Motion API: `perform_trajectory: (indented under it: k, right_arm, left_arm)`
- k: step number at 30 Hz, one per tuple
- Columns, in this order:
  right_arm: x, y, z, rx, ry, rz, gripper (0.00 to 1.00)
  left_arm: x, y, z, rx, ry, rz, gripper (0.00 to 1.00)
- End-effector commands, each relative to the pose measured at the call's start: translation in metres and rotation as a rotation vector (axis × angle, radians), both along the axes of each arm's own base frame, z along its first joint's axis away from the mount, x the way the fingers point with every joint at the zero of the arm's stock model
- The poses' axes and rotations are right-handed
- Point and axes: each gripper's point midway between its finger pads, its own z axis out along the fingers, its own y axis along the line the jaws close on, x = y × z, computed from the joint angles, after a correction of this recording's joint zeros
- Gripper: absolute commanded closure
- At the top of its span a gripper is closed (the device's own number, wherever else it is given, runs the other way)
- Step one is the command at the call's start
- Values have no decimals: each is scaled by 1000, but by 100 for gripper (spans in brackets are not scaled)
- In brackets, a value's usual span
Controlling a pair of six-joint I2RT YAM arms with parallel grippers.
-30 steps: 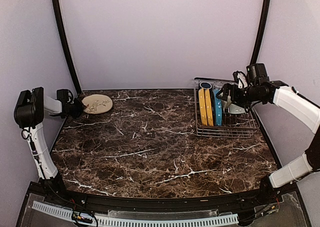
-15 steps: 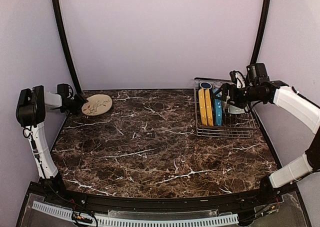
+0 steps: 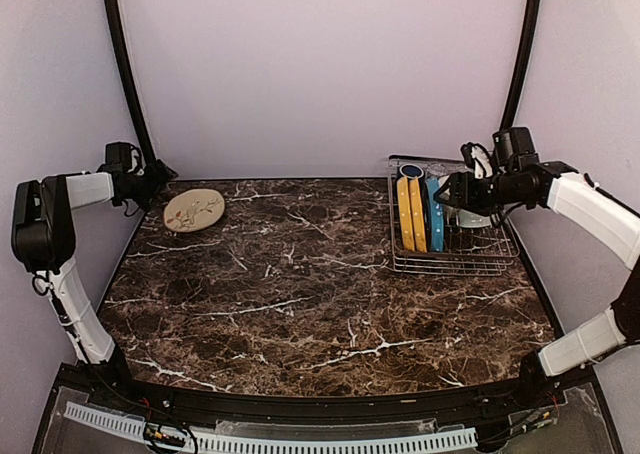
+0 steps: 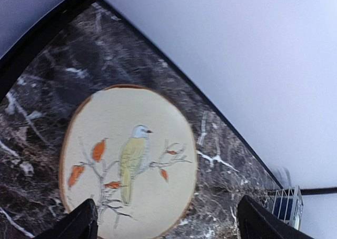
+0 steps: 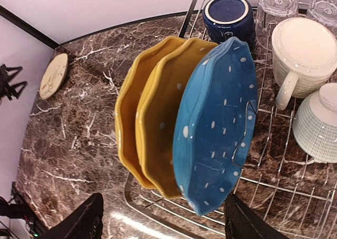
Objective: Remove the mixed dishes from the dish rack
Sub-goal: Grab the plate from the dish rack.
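Observation:
The dish rack [image 3: 452, 270] stands at the right of the table. Upright in it are two yellow plates [image 5: 150, 118] and a blue dotted plate [image 5: 216, 128]. Behind them sit a dark navy mug [image 5: 229, 15] and a clear glass tumbler [image 5: 276, 5], and to their right a cream mug and a pale greenish bowl. My right gripper [image 5: 163, 220] hovers over the plates with its jaws apart, close to the blue one and gripping none. A cream plate with a painted bird [image 4: 129, 160] lies flat at the far left. My left gripper [image 4: 168, 226] is open just above and behind it.
Black frame posts [image 3: 125, 74] rise at both back corners by the pale walls. A second glass [image 5: 322, 7] stands at the rack's far corner. Bare marble tabletop [image 3: 300, 274] stretches between the bird plate [image 3: 194, 209] and the rack.
My left gripper opened, let go of the bird plate and drew up and back toward the left wall. My right gripper stayed over the rack, jaws narrowing a little.

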Motion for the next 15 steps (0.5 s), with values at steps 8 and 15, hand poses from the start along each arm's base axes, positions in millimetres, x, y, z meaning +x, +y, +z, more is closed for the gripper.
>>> perform_trajectory:
  k: [8,15]
  right_arm:
    - [32,9,-27,-96,27,12,44]
    - [46,10,-43,-164,23,-8,50]
  left_arm:
    - [-32,-171,103,150,-246,-430,9]
    - [-59,-250,97,208,-245,-615,9]
